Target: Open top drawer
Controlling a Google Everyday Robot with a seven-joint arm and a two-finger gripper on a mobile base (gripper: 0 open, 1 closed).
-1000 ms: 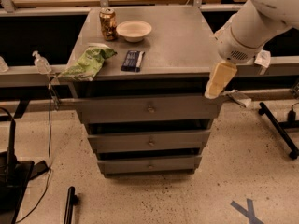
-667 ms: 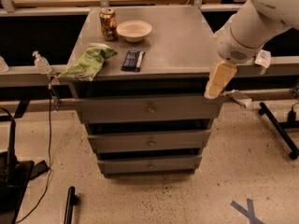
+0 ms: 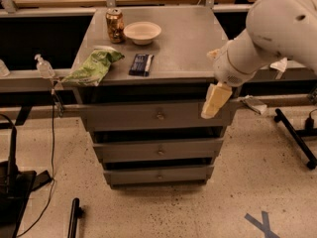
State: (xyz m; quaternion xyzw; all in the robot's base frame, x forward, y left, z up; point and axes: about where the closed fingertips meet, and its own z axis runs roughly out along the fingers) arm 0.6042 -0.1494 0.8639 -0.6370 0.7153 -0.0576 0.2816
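Observation:
The top drawer (image 3: pixel 124 117) is the widest grey front of a grey metal cabinet, with a small round knob (image 3: pixel 160 116) at its centre. None of its box shows behind the front panel. My gripper (image 3: pixel 213 103), cream-coloured on a bulky white arm, hangs in front of the drawer's right end. It is higher than the knob and about a hand's width to the right of it, and holds nothing that I can see.
Two narrower drawer fronts (image 3: pixel 158 150) (image 3: pixel 158 175) sit below. On the cabinet top are a can (image 3: pixel 115 25), a white bowl (image 3: pixel 142 32), a green bag (image 3: pixel 94 67) and a dark bar (image 3: pixel 140 64). A black stand's legs (image 3: pixel 297 138) are on the floor at right, cables at left.
My gripper has moved left and down, from beside the cabinet's right top corner to in front of the top drawer's right end. The drawer has not moved.

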